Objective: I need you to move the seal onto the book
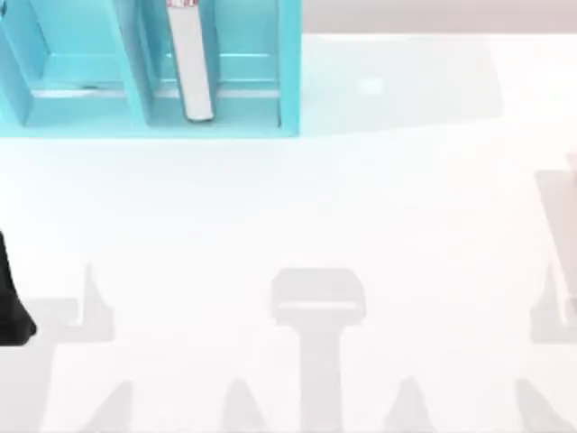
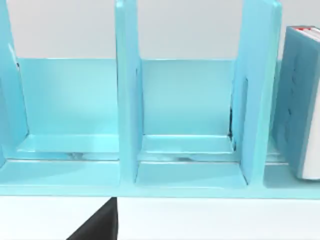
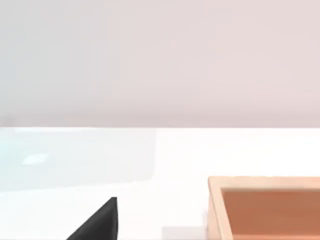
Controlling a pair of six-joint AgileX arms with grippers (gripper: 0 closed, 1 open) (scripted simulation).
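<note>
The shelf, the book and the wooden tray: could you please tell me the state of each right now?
Cyan compartment shelf: on the table's far left; two compartments seen from the left wrist hold nothing.
Book: standing upright in a shelf compartment, page edges outward.
Wooden tray: open-topped, on the table; visible part holds nothing.
Left arm: at the table's left edge.

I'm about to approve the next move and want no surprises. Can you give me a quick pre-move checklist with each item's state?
1. Book located: ok, standing upright in the cyan shelf, at the top view's upper left.
2. Book lying flat to take the seal: not ok.
3. Seal located: cannot tell.
4. Left arm placed: ok, at the table's left edge.
5. Wooden tray identified: ok, in the right wrist view.
</note>
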